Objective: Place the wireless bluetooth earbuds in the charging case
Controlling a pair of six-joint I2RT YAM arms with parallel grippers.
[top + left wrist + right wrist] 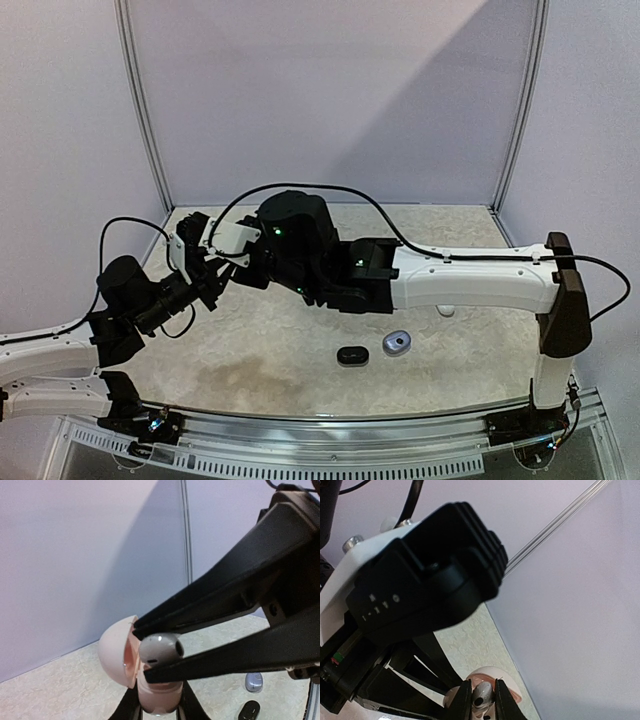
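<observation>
The pink charging case (pixel 157 695) stands upright between my left gripper's (pixel 159 709) fingers, which are shut on its body, and its domed lid (pixel 116 652) hangs open to the left. A silvery-grey earbud (pixel 160 650) is pinched in my right gripper (pixel 144 651), which reaches in from the right, right at the case's open mouth. In the right wrist view the same earbud (pixel 481 694) sits between the shut fingers of the right gripper (pixel 482 704), with the pink case (pixel 495 674) behind it. From above, the left gripper (pixel 205 275) and the right gripper (pixel 238 262) meet over the table's back left.
A small black oval piece (pixel 351 354) and a silvery-grey oval piece (pixel 396 343) lie on the speckled table (pixel 270 350) near the front middle. Both show in the left wrist view too, the black oval piece (pixel 249 710) and the silvery-grey oval piece (pixel 254 682). Lilac walls close the back and sides.
</observation>
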